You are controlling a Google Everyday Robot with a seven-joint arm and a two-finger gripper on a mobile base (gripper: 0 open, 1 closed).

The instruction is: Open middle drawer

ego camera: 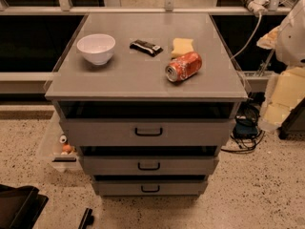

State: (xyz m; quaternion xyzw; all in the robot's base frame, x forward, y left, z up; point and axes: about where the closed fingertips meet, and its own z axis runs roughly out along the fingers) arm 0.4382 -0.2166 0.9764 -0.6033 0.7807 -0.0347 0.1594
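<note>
First, locate the middle drawer (pixel 190 166). It is the second of three grey fronts on the cabinet, below the taller top drawer (pixel 95 132) and above the narrow bottom drawer (pixel 114 188). Its black bar handle (pixel 148 165) sits at the centre of the front, so a pull taken there should draw it out squarely. Judge the drawer as not yet opened, since its front appears to stand no further out than its neighbours. A dark band lies above each front. You cannot tell whether this is a shadowed recess or a slight gap, and no interior shows.

On the cabinet top (pixel 119 82) you will find a white bowl (pixel 96 47), a dark wrapped bar (pixel 146 46), a yellow sponge (pixel 183 46) and an orange can (pixel 183 66) lying on its side. All rest back from the front edge, out of the pull path, though the can may roll if the cabinet is jolted.

The gripper (pixel 283 97) hangs at the right edge of the view, well apart from the drawer, which probably keeps the fronts unobstructed. The frame cuts it off, but it is fully open. A clear bin (pixel 53 149) left of the cabinet and a dark shape (pixel 19 206) in the lower left corner are only partly visible.
</note>
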